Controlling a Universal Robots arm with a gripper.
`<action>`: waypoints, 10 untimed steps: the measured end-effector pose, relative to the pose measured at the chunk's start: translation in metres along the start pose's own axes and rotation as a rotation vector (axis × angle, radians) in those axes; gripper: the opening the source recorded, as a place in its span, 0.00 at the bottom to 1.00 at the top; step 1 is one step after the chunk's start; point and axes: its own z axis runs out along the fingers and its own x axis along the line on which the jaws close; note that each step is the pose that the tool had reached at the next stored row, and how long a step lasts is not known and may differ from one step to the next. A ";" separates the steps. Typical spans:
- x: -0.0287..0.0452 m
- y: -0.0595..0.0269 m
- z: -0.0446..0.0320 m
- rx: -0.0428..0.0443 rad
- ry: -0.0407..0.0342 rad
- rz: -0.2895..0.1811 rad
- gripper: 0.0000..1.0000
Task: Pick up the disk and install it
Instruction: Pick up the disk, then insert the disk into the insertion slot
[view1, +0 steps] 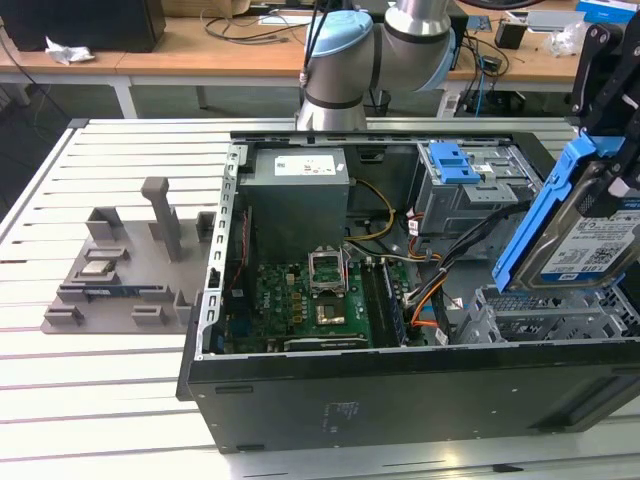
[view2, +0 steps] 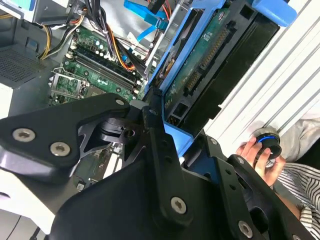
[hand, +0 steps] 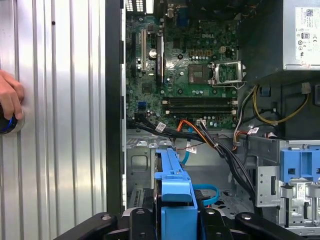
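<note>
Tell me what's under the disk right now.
The disk, shut in the gripper, hangs tilted over the open case's metal drive cage, orange and black cables beside it. The cage floor directly beneath is bare grey metal.

A white slatted metal worktable (view1: 100, 400) fills the lower part of the exterior view. Along the top of that frame runs a long light-brown wooden bench (view1: 200, 45) on white legs, strewn with dark cables.

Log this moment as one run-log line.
gripper: shut on disk | disk: tilted, held above drive cage at case corner on exterior view's right | not seated | hand on table
</note>
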 end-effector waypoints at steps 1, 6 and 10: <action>0.0000 0.0000 0.0000 0.0000 0.0000 0.000 0.37; 0.0002 -0.0001 0.0120 -0.0010 0.0000 0.000 0.37; -0.0002 -0.0021 0.0172 -0.0017 0.0000 0.000 0.37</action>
